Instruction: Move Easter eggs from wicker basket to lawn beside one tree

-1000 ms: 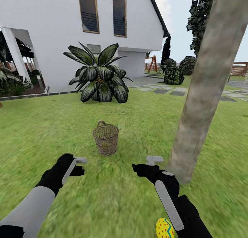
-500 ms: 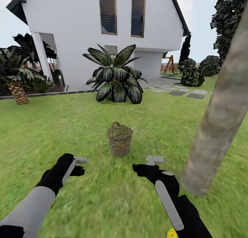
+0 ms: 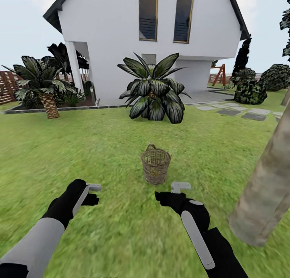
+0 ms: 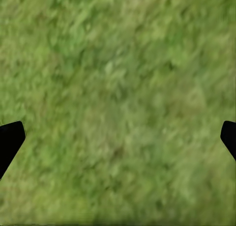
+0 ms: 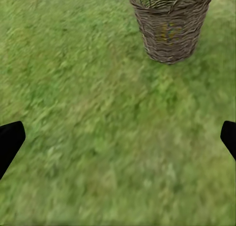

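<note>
The wicker basket (image 3: 155, 165) stands upright on the lawn (image 3: 100, 145), just ahead of my two grippers. In the right wrist view the basket (image 5: 169, 24) has a yellow patch showing through its weave; I cannot make out separate eggs. The tree trunk (image 3: 268, 185) leans up at the right edge, close beside my right arm. My left gripper (image 3: 93, 193) is open over bare grass, with its fingertips (image 4: 10, 140) wide apart. My right gripper (image 3: 173, 191) is open too, a short way before the basket, holding nothing.
A short palm (image 3: 155, 90) grows behind the basket before the white house (image 3: 121, 36). Another palm (image 3: 44, 84) stands at the left by the fence. Grey stepping stones (image 3: 241, 113) and dark bushes (image 3: 249, 90) lie at the back right.
The whole view has swung left, so basket and trunk sit further right in the picture. The yellow egg on the grass by my right arm has left the bottom edge. Both arms hold still.
</note>
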### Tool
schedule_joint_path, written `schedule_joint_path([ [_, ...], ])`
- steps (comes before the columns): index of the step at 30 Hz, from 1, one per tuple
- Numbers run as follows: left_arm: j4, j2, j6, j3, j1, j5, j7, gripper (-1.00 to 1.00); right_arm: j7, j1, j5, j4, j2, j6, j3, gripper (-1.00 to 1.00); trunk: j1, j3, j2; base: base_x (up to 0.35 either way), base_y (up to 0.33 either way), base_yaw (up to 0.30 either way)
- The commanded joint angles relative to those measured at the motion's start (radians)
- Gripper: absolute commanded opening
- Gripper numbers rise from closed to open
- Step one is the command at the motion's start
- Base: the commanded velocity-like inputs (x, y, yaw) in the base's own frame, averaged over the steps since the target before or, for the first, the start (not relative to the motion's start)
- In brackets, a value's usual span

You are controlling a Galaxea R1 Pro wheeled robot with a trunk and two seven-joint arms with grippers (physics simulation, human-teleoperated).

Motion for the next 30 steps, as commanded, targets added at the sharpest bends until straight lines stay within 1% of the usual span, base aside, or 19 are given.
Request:
schedule_joint_path([
  [1,-0.001,0.002,0.003,-0.005,-0.001,0.011,0.01,1.0,-0.01,-0.001,-0.011,-0.001,0.0,0.002,0.001,1.0,0.0,-0.001,0.0,0.0,0.0,0.285],
  [6,-0.002,0.002,0.003,-0.004,-0.001,0.011,0.01,1.0,-0.01,-0.001,-0.011,-0.001,0.0,0.002,0.001,1.0,0.0,-0.001,0.0,0.0,0.0,0.285],
  [19,-0.002,0.004,0.003,-0.004,-0.001,0.012,0.01,1.0,-0.01,-0.001,-0.011,0.0,0.0,0.002,0.001,1.0,-0.05,0.04,0.091,0.0,0.0,0.285],
  [30,-0.005,0.005,0.003,-0.006,-0.001,0.012,0.01,1.0,-0.009,-0.001,-0.01,-0.001,0.0,0.002,0.001,1.0,-0.05,0.04,0.091,0.011,0.0,0.285],
])
